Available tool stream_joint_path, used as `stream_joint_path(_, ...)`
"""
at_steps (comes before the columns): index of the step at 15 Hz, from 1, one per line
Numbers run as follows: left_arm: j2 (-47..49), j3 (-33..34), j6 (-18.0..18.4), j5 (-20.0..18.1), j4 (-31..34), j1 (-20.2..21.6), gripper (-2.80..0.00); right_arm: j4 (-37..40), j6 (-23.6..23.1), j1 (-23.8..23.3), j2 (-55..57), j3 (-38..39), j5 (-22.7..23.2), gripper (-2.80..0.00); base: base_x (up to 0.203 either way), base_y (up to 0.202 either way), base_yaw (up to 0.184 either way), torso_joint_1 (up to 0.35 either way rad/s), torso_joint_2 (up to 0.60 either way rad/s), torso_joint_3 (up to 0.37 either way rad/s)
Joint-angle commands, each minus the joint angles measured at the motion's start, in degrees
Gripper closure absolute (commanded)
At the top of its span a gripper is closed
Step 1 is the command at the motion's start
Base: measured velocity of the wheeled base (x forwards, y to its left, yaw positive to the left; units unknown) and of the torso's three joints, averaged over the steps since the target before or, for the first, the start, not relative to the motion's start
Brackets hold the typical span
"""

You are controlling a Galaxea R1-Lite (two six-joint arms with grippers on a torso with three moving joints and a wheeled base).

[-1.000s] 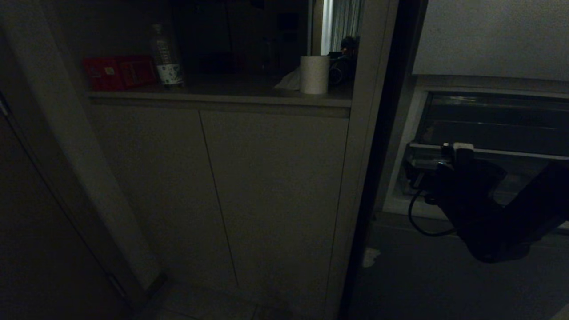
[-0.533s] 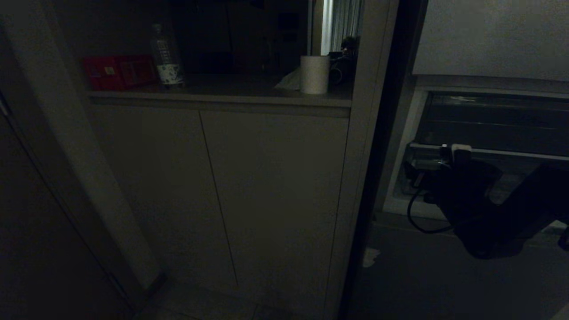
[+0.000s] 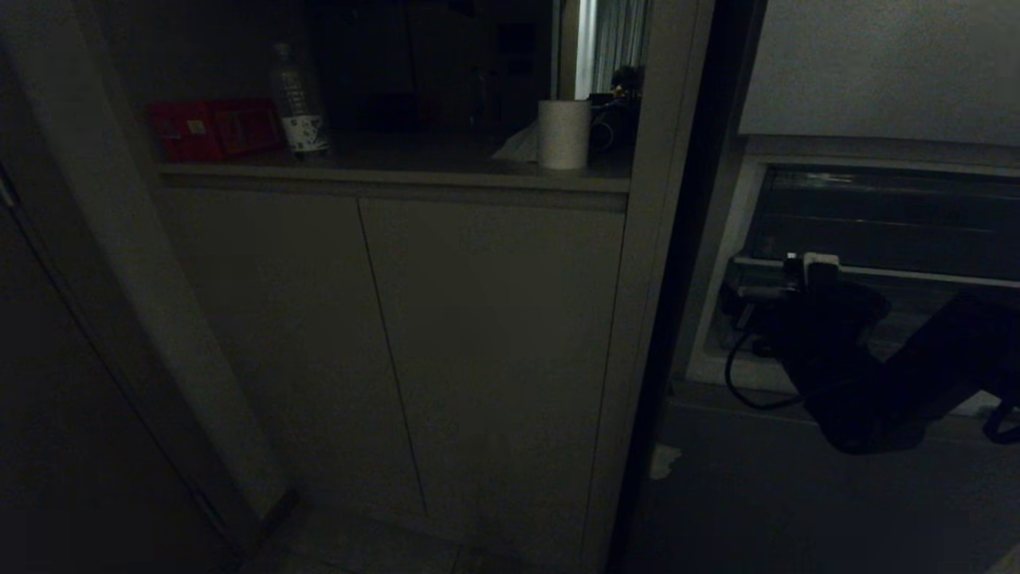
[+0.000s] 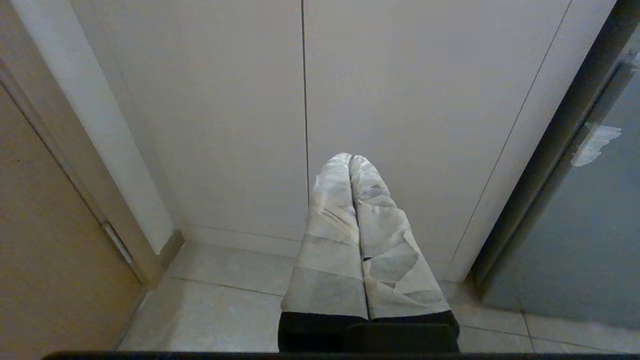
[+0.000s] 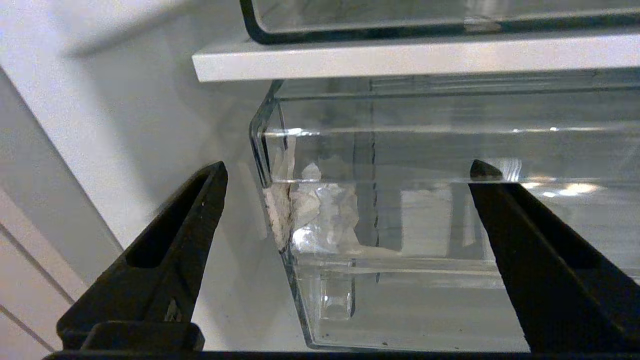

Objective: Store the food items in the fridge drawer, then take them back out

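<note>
The right end effector (image 5: 345, 172) hovers spread wide and empty at the wide clear plastic fridge drawer (image 5: 450, 150), no red food visible anywhere, so how much storing remains I can't judge.

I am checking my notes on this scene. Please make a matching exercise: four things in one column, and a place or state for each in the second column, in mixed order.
Things:
1. right claw
2. left claw
3. fridge drawer
4. paper roll

Places or states:
A. upright on the counter ledge
B. shut, facing the cabinet doors
C. clear plastic, below a white shelf
D. wide open before the drawer's corner

Pairs: 1-D, 2-B, 3-C, 4-A
</note>
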Motion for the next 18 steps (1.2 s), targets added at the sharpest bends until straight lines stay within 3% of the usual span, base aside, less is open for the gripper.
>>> stream_joint_path(1, 0.0, 0.0, 0.0, 0.0, 0.0, 0.0, 0.00, 0.0, 0.1, 0.0, 0.2, -0.7, -0.2, -2.80, 0.000, 0.000, 0.000, 0.000, 0.00, 0.000)
stream_joint_path(10, 0.0, 0.0, 0.0, 0.0, 0.0, 0.0, 0.00, 0.0, 0.1, 0.0, -0.1, -0.8, -0.6, -2.80, 0.000, 0.000, 0.000, 0.000, 0.00, 0.000)
stream_joint_path(11, 0.0, 0.0, 0.0, 0.0, 0.0, 0.0, 0.00, 0.0, 0.0, 0.1, -0.2, -0.8, -0.8, -1.07, 0.000, 0.000, 0.000, 0.000, 0.00, 0.000)
stream_joint_path(12, 0.0, 0.0, 0.0, 0.0, 0.0, 0.0, 0.00, 0.0, -0.1, 0.3, -0.2, -0.8, -1.4, 0.00, 0.000, 0.000, 0.000, 0.000, 0.00, 0.000)
stream_joint_path(18, 0.0, 0.0, 0.0, 0.0, 0.0, 0.0, 0.00, 0.1, -0.2, 2.1, -0.5, -0.9, -1.6, 0.00, 0.000, 0.000, 0.000, 0.000, 0.00, 0.000)
